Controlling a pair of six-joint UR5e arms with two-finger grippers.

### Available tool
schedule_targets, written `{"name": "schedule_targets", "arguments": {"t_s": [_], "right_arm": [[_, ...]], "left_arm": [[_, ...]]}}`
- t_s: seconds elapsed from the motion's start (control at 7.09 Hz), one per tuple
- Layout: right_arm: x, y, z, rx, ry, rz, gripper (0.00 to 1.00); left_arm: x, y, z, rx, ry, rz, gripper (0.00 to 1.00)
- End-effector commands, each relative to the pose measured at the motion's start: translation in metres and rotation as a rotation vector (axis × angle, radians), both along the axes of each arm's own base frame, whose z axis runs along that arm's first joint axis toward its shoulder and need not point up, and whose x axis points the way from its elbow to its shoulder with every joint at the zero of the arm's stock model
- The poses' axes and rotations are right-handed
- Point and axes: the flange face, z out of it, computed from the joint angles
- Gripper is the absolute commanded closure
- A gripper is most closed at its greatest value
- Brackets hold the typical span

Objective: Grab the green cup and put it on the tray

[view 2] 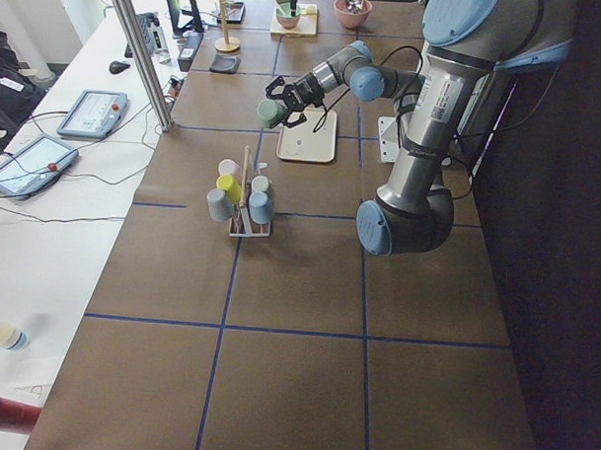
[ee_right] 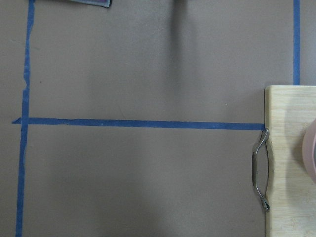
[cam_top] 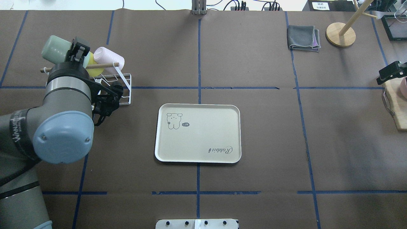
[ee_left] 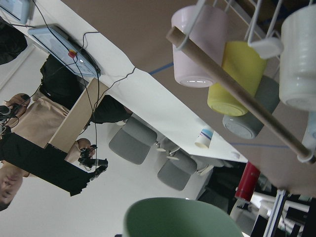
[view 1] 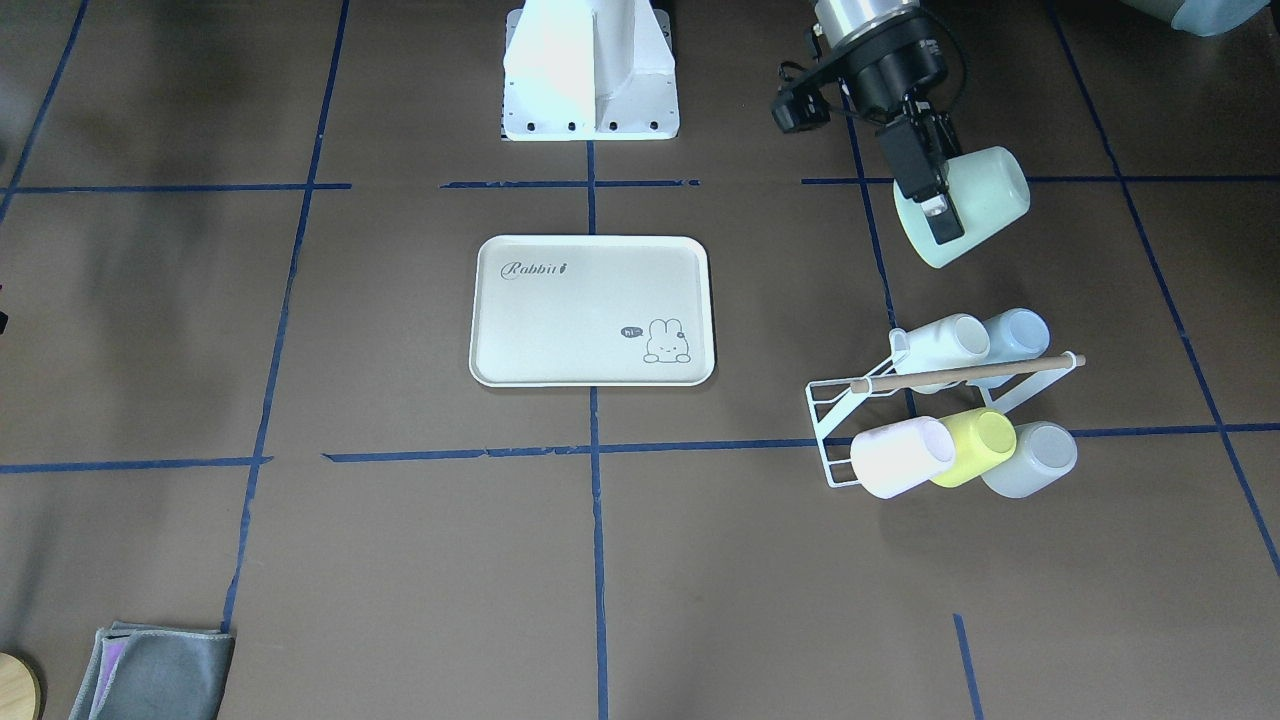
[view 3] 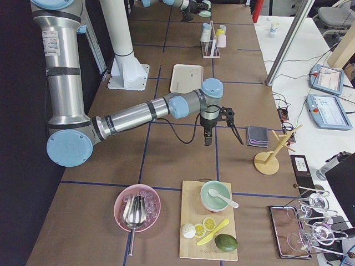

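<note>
The green cup (view 1: pixel 985 190) is a pale mint tumbler lying on its side in the air, held off the table. My left gripper (view 1: pixel 943 222) is closed around its body, just behind the cup rack. From overhead the green cup (cam_top: pixel 54 47) sits at the end of the left gripper (cam_top: pixel 78 52). Its rim fills the bottom of the left wrist view (ee_left: pixel 182 217). The cream tray (view 1: pixel 590 310) lies flat and bare at the table's middle, well apart from the cup (cam_top: pixel 198 133). My right gripper (view 3: pixel 208 136) hangs over the table's far end; I cannot tell its jaws.
A white wire cup rack (view 1: pixel 835 400) with a wooden bar holds several cups, among them a yellow-green cup (view 1: pixel 975 445) and a pale blue cup (view 1: pixel 1020 330). A grey cloth (cam_top: pixel 303 38), a wooden stand (cam_top: pixel 340 31) and a cutting board (ee_right: pixel 291 163) lie near the right arm.
</note>
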Motion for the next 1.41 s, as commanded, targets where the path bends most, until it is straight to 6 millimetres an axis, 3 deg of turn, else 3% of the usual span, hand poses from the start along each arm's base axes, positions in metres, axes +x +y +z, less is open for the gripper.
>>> {"name": "schedule_targets", "arguments": {"t_s": [0.0,0.42,0.85,0.99,1.27], "right_arm": [[0.000,0.000,-0.002,0.005,-0.001,-0.001,0.00],[0.000,-0.001,-0.003,0.007,-0.002,-0.001,0.00],[0.000,-0.001,-0.003,0.007,-0.002,-0.001,0.00],[0.000,-0.001,-0.003,0.007,-0.002,-0.001,0.00],[0.000,-0.001,-0.002,0.004,-0.001,-0.001,0.00]], "left_arm": [[0.000,0.016,-0.016,-0.120,0.334,-0.078,0.64],[0.018,0.026,-0.043,-0.261,0.841,-0.168,0.67],[0.075,0.031,-0.049,-0.294,1.150,-0.125,0.67],[0.083,0.031,-0.054,-0.290,1.258,-0.106,0.67],[0.122,0.040,-0.045,-0.326,1.509,-0.055,0.67]]}}
